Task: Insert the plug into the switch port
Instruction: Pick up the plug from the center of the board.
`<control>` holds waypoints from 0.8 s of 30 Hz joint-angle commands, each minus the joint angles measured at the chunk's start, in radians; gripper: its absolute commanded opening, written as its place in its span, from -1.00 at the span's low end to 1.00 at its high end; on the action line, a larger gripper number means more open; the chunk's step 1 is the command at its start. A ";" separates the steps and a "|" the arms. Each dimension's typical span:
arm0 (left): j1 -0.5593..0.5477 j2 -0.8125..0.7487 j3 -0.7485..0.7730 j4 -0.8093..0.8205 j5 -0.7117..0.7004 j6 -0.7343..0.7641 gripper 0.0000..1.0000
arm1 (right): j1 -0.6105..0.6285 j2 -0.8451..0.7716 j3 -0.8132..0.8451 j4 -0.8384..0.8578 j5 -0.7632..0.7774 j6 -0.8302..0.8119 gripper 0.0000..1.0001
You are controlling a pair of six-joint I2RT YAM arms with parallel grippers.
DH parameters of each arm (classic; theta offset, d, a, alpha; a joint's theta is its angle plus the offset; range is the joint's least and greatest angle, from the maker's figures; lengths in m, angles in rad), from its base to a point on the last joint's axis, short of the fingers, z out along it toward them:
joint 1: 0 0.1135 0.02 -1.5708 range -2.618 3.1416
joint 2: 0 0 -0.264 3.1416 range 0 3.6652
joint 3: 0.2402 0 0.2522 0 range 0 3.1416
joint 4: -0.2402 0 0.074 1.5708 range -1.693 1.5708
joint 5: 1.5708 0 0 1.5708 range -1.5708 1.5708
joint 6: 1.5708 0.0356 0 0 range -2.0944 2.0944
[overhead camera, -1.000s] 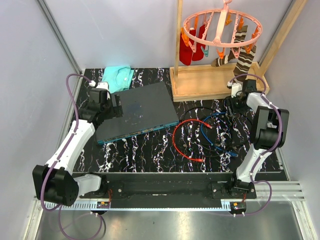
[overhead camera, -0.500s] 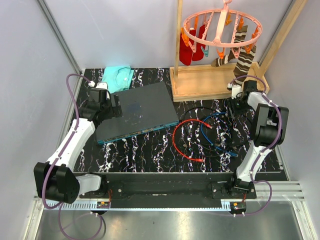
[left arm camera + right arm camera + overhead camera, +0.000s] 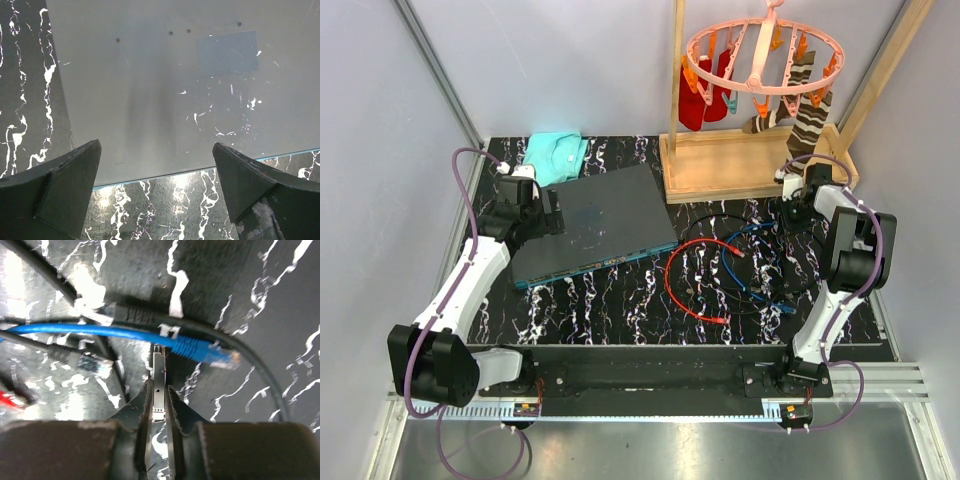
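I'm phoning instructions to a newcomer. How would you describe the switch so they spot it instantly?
On the black marbled table, look left of the wooden rack base. The switch lies there, left end under the open left gripper. Unlike the teal cloth behind it, it is a dark grey box with only a thin teal front edge.

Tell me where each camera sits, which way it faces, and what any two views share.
Top external: above and behind the bases, looking down at the table; both arms show.
Left wrist: on the left arm, facing down onto the switch; open left gripper shows.
Right wrist: facing down at the blue cable; shut right gripper shows.
Shared: top and left wrist both show the switch; top and right wrist, the blue cable.
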 commanded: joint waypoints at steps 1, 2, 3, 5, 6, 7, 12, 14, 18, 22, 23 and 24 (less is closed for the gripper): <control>0.011 -0.022 0.030 0.025 0.035 -0.016 0.98 | -0.005 -0.100 -0.014 -0.028 -0.053 0.092 -0.72; 0.009 -0.028 0.030 0.025 0.045 -0.021 0.97 | -0.004 -0.135 -0.019 -0.021 -0.070 0.112 -0.74; 0.009 -0.031 0.028 0.027 0.067 -0.024 0.98 | -0.002 -0.155 -0.034 -0.008 -0.110 0.137 -0.77; 0.009 -0.040 0.024 0.039 0.095 -0.035 0.98 | -0.002 -0.230 -0.063 0.056 -0.147 0.241 -0.86; 0.009 -0.045 0.022 0.041 0.123 -0.041 0.98 | -0.002 -0.259 -0.106 0.088 -0.191 0.281 -0.92; 0.009 -0.056 0.019 0.051 0.135 -0.050 0.98 | -0.001 -0.292 -0.131 0.122 -0.208 0.375 -1.00; 0.008 -0.097 0.004 0.064 0.238 -0.111 0.98 | 0.067 -0.476 -0.327 0.353 -0.438 0.629 -0.98; 0.006 -0.125 0.001 0.068 0.300 -0.141 0.98 | 0.187 -0.555 -0.411 0.445 -0.438 0.716 -0.95; -0.020 -0.171 -0.019 0.076 0.388 -0.231 0.98 | 0.393 -0.649 -0.549 0.695 -0.400 0.954 -0.91; -0.086 -0.253 -0.085 0.125 0.408 -0.299 0.98 | 0.559 -0.679 -0.644 1.008 -0.308 1.143 -0.90; -0.109 -0.269 -0.100 0.137 0.384 -0.308 0.98 | 0.581 -0.674 -0.681 1.066 -0.275 1.186 -0.90; -0.156 -0.287 -0.114 0.148 0.367 -0.322 0.98 | 0.623 -0.668 -0.692 1.111 -0.253 1.261 -0.90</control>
